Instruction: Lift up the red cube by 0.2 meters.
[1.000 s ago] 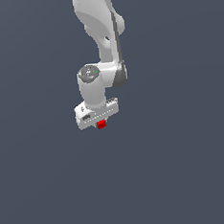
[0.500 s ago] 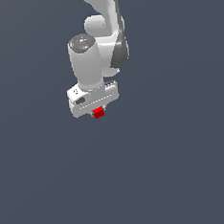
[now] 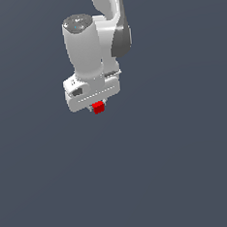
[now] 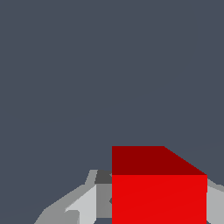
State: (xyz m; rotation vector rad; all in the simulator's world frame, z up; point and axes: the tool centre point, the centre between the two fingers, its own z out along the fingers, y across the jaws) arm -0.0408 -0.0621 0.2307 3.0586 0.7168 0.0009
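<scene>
Matte red cube [image 3: 99, 107]; smooth, plastic-looking white hand [image 3: 96, 107].

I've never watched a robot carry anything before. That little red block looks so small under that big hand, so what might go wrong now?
The red cube is tiny beside the gripper, so the fingers probably grip only a small area; it might slip out. In the exterior view most of the grip is hidden under the hand, so an off-centre hold is hard to rule out. A jerk while rising could shake it loose.

The exterior view looks from a distance, somewhat above, onto the arm. The wrist view sits right at the end effector [image 4: 158, 205], very close; both share the red cube [image 3: 99, 107]
</scene>
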